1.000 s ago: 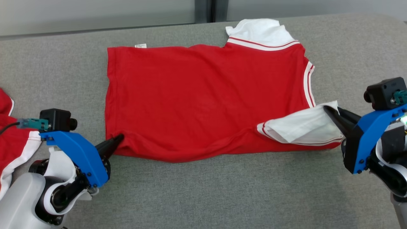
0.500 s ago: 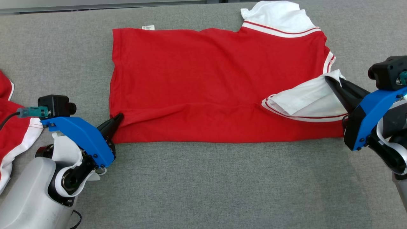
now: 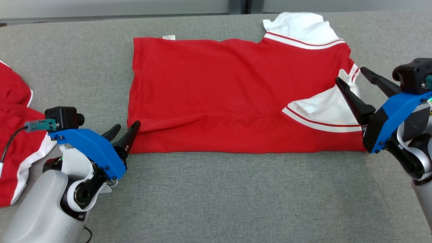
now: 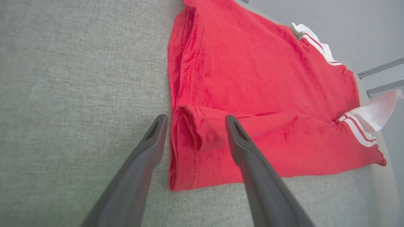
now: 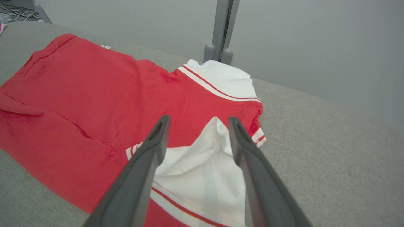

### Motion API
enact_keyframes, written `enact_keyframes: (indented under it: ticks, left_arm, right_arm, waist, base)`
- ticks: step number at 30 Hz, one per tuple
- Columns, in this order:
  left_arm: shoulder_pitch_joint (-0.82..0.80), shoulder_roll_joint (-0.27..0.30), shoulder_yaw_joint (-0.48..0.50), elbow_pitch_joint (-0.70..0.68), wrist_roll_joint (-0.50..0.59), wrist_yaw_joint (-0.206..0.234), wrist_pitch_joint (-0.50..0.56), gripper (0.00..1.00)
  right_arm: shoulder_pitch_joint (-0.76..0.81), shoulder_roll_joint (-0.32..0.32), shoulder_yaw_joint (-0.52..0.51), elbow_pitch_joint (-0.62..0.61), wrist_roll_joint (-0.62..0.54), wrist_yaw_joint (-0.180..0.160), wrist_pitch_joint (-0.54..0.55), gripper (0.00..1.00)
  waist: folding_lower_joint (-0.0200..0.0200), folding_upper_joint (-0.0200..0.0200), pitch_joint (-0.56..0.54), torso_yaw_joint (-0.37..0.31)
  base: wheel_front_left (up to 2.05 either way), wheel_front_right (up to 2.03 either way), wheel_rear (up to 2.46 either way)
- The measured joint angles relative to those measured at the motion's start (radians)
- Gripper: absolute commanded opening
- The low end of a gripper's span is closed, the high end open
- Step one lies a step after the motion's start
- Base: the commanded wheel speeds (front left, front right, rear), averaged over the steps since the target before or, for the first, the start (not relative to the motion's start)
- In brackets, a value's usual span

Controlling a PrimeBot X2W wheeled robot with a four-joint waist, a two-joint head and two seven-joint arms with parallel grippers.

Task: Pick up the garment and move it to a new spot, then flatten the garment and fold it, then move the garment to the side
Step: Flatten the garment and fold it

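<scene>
Grey fabric surface (image 3: 216, 195); left pincer (image 3: 127, 125), right pincer (image 3: 350, 75) spread at garment (image 3: 219, 98) ends.

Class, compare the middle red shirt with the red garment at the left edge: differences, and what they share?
The middle shirt lies spread out; the left garment lies rumpled. The middle shirt sits between the left gripper and right gripper; the left garment lies outside them. Both are red with white trim.

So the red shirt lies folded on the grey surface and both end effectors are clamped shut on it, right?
Not clamped: the left end effector and the right end effector are both open, fingers spread apart, as each wrist view shows. The red shirt does lie folded on the grey surface.
</scene>
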Motion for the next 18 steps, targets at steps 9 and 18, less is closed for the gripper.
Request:
enact_keyframes:
  ticks: [9, 18]
  left_arm:
    - [0.083, 0.017, -0.019, -0.001, 0.141, 0.042, -0.181, 1.0]
    - [0.12, -0.037, -0.119, 0.027, 0.297, 0.131, -0.275, 1.0]
  right_arm:
    - [0.098, 0.055, -0.113, 0.033, 0.002, 0.0, 0.041, 1.0]
    - [0.25, 0.227, -0.323, -0.003, -0.125, 0.0, 0.116, 1.0]
  waist:
    - [-0.0003, 0.0, -0.078, 0.005]
    - [-0.0003, 0.0, -0.111, -0.01]
  base:
    - [0.0, 0.0, 0.0]
    - [0.0, 0.0, 0.0]
